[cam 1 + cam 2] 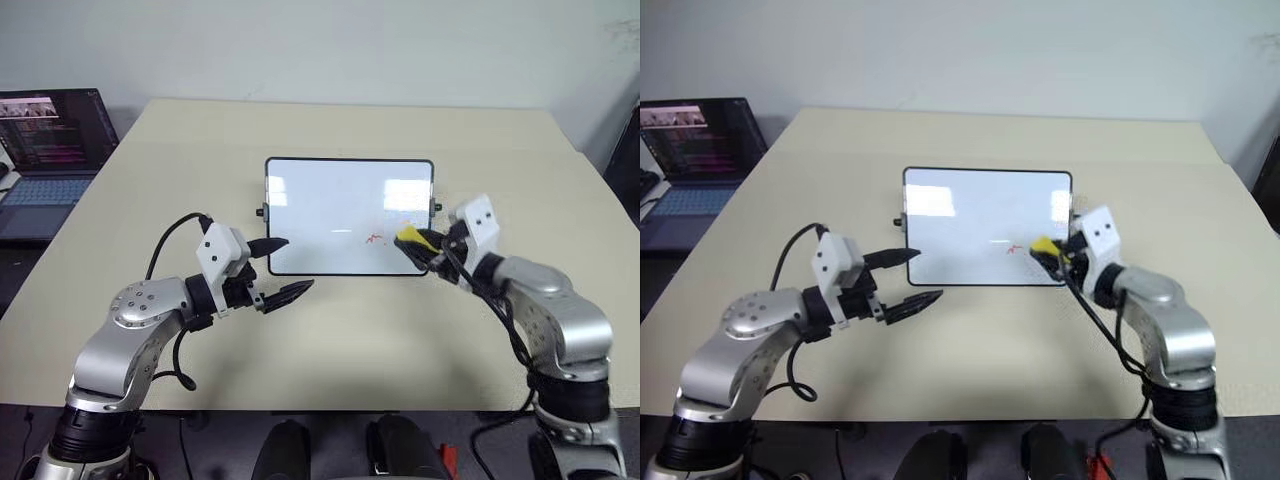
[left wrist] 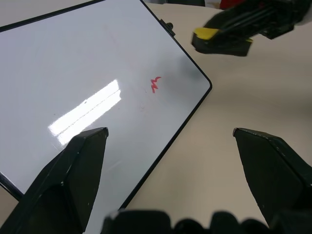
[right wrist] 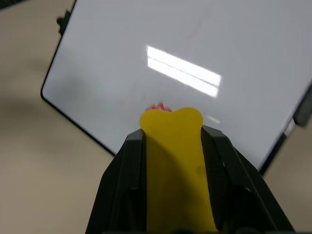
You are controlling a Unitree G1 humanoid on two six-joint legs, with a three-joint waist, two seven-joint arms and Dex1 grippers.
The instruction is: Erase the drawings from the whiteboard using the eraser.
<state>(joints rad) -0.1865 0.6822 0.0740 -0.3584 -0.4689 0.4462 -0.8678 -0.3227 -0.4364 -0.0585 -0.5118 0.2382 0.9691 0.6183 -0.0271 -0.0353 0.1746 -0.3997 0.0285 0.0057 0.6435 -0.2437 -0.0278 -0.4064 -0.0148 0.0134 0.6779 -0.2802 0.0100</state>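
The whiteboard (image 1: 340, 210) stands upright on the table, black-framed and glossy. One small red squiggle, the drawings (image 1: 375, 238), shows near its lower right part, also seen as the red mark (image 2: 155, 84). My right gripper (image 1: 418, 243) is shut on the yellow eraser (image 1: 412, 237), held just right of the squiggle in front of the board's lower right corner; the eraser (image 3: 176, 161) is squeezed between the black fingers. My left gripper (image 1: 280, 270) stands open in front of the board's lower left corner, nothing between its fingers.
The beige table (image 1: 330, 340) has free room in front of the board and behind it. An open laptop (image 1: 45, 150) sits at the far left, off the table's edge.
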